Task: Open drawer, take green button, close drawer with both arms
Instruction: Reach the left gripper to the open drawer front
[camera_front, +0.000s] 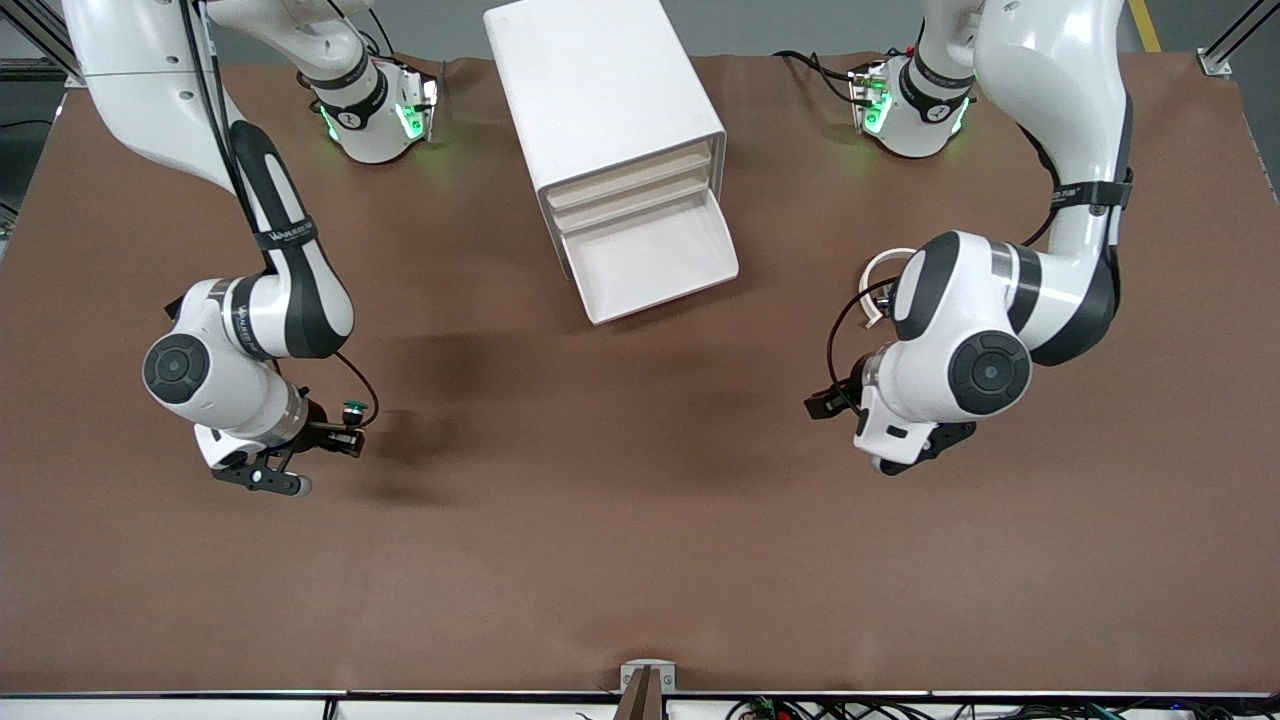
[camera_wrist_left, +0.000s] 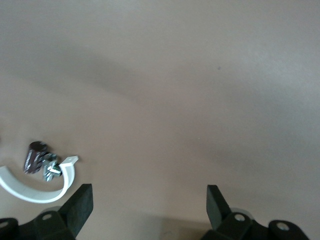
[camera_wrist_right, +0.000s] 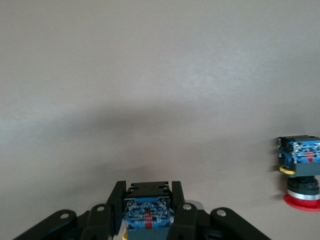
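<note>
The white cabinet stands at the middle of the table near the robots' bases. Its lowest drawer is pulled out and looks empty; the drawers above it are shut. My right gripper is low over the table toward the right arm's end, shut on the button, whose green cap shows by the fingertips. In the right wrist view the fingers clamp its black-and-blue body. My left gripper hangs open and empty over bare table toward the left arm's end, and its fingers are wide apart.
A red-capped button stands on the table beside the right gripper. A white curved clamp with a small metal part lies near the left gripper; the clamp also shows in the front view. The table is brown.
</note>
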